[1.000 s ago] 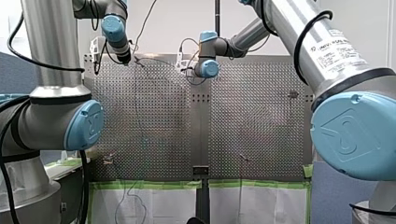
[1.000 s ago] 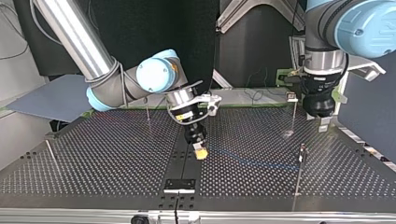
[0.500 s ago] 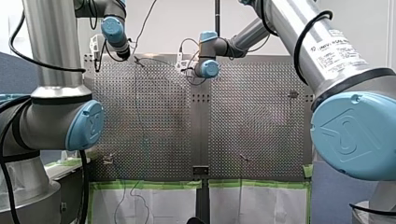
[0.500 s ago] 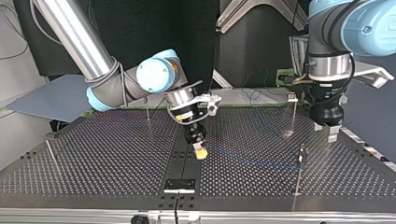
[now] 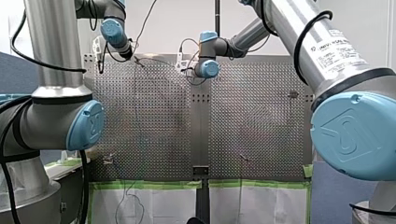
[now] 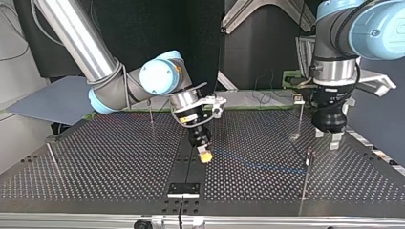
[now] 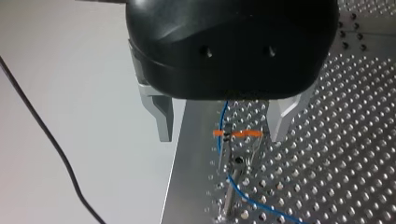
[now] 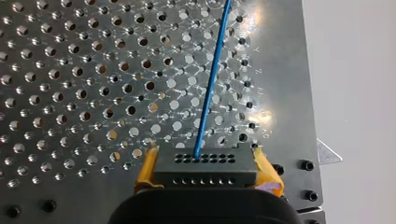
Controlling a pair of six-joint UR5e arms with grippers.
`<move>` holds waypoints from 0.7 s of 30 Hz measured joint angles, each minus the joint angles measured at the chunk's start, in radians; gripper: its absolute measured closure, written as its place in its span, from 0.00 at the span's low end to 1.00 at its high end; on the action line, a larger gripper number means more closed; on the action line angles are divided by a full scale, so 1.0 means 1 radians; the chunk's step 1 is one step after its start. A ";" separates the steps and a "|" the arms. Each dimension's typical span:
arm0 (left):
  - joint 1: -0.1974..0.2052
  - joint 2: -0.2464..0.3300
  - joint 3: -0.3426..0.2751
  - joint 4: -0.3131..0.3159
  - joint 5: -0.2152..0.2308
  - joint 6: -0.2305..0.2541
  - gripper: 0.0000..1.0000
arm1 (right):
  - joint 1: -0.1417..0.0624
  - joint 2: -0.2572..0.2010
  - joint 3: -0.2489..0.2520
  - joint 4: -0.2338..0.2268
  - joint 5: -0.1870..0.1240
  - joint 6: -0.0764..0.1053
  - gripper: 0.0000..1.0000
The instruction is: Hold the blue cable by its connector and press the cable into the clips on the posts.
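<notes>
Pinching the connector [image 8: 205, 164], my right gripper [image 8: 208, 171], blue cable [image 8: 211, 79] leading ahead

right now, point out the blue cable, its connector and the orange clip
blue cable [image 8: 210, 88]: right wrist view, mid-length of the strand
connector [image 8: 205, 170]: right wrist view, its black face
orange clip [image 7: 245, 134]: left wrist view, its orange bar

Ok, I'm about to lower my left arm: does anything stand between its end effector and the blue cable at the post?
Nothing visible does: the thin blue cable passes the slim metal post ahead of the open left end effector, between its fingers.
</notes>
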 joint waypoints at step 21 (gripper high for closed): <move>-0.017 -0.002 0.000 0.005 0.051 -0.037 0.00 | 0.000 0.000 0.000 0.001 0.000 0.000 1.00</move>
